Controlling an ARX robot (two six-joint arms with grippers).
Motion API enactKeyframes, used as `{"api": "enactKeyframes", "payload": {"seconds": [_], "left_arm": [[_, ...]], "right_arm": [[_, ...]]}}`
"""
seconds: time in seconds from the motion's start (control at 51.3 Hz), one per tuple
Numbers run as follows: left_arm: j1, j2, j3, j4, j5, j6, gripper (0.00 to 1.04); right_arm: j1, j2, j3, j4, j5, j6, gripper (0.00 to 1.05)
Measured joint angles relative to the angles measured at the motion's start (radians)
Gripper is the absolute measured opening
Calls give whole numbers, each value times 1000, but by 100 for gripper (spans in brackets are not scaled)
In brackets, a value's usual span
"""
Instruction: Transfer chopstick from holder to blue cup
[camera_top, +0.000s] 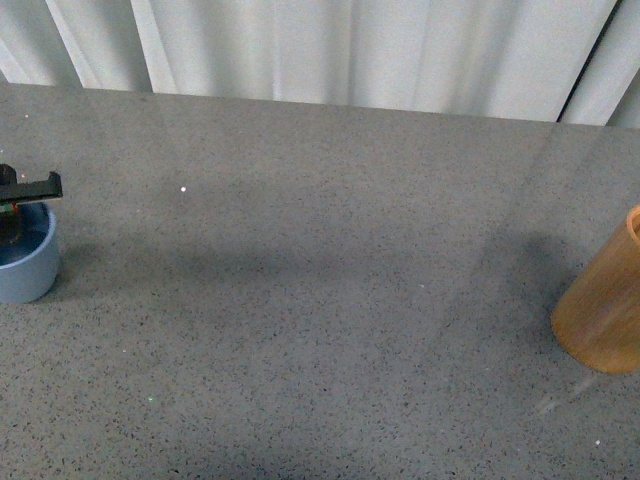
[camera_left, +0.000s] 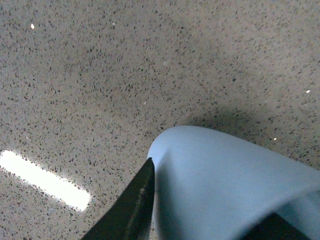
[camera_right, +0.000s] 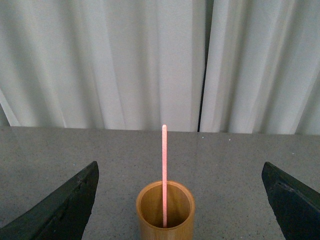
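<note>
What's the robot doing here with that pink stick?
It is meant to move the chopstick into the blue cup, but that has not started. The chopstick stands upright in the holder, at the right side of the table. The right tool is open and aimed at the holder, touching nothing. Far over on the left, the left tool is at the blue cup's rim; whether it grips is unclear.

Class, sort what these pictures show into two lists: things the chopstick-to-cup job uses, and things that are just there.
Used in the job: chopstick, standing in the holder; blue cup.

Just there: grey table; white curtain.
</note>
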Motion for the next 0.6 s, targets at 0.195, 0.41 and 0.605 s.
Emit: {"api": "enactKeyframes", "payload": {"seconds": [0.195,0.41,0.605], "left_arm": [[-26,-39,17,-44,-13,11,3],[-150,-174,-21,-146,46,35,3],[-433,-244,1,-282,127,-44,3]], "right_arm": [[0,0,0,0,0,0,95],[0,0,0,0,0,0,95],[0,0,0,0,0,0,95]]}}
